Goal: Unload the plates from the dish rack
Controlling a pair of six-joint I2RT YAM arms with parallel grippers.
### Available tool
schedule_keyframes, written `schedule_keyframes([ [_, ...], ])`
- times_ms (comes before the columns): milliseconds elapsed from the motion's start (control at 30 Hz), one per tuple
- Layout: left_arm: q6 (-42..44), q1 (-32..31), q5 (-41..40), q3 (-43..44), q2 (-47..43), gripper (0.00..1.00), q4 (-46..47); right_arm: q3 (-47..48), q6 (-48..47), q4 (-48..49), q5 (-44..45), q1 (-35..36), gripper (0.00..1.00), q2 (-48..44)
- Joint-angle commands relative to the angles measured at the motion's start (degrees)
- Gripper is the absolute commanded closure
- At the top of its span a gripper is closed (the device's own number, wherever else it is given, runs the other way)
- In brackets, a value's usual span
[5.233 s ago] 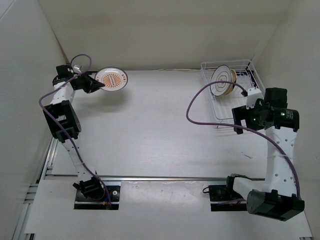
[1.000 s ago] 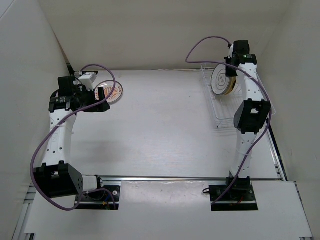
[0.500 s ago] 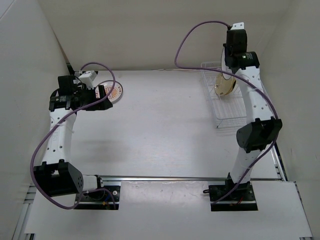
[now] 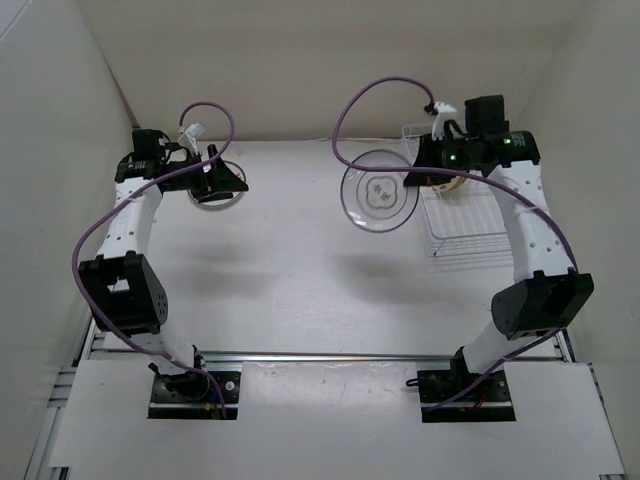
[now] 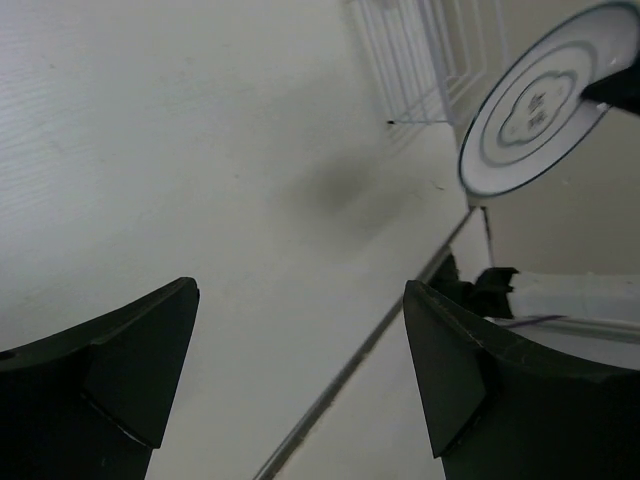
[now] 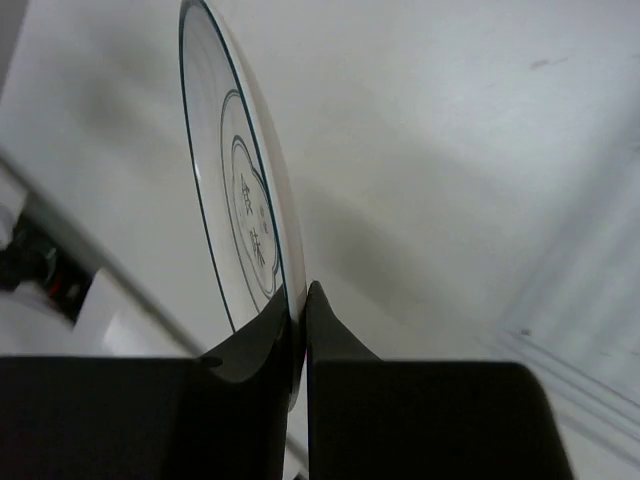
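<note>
My right gripper (image 4: 413, 178) is shut on the rim of a white plate (image 4: 380, 202) with a grey rim and dark marks, and holds it in the air left of the dish rack (image 4: 470, 228). In the right wrist view the fingertips (image 6: 300, 318) pinch that plate (image 6: 232, 190) edge-on. A cream-tan plate (image 4: 448, 184) stands in the rack, mostly hidden behind the right wrist. My left gripper (image 4: 233, 182) is open at the far left, high over another plate (image 4: 207, 196) lying on the table. Between its spread fingers (image 5: 135, 375) I see only table, with the held plate (image 5: 540, 105) far off.
The white wire rack (image 5: 415, 55) stands at the table's back right, close to the right wall. Walls close the table in at the back and on both sides. A metal rail (image 4: 350, 356) runs along the near edge by the arm bases.
The right arm has pulled the white plate out of the rack and swung it left over the table. The left gripper has turned and shifted right over its plate, and opened.
</note>
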Motion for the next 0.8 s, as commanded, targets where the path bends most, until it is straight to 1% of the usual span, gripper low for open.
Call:
schedule_keyframes([
  [0, -3.69, -0.02, 12.47, 2.05, 1.97, 0.06, 2.40, -4.53, -4.49, -4.43, -25.91, -0.19, 1.00, -0.82],
  [67, -4.22, -0.02, 14.84, 2.05, 2.51, 0.06, 2.93, -4.54, -6.00, -5.76, -26.57, 0.34, 1.00, 0.41],
  [200, -4.22, -1.15, 16.52, 0.65, 3.12, 0.05, 2.94, -0.08, -7.06, -6.90, -28.14, 0.34, 1.00, 6.02],
  [300, -4.22, -2.30, 16.52, -0.93, 3.12, 0.04, 2.94, 3.70, -7.06, -6.91, -28.68, 2.09, 1.00, 10.41],
  [367, -4.22, -2.92, 16.52, -1.55, 3.12, 0.04, 2.94, 5.38, -7.06, -6.91, -27.28, 4.11, 1.00, 13.49],
  [533, -4.22, -4.58, 15.99, -2.08, 3.12, 0.04, 3.46, 9.87, -6.01, -5.76, -26.66, 7.89, 1.00, 18.69],
  [767, -4.75, -4.59, 15.47, -3.83, 3.12, 0.04, 3.99, 14.44, -3.37, -4.62, -28.24, 9.56, 1.00, 25.37],
])
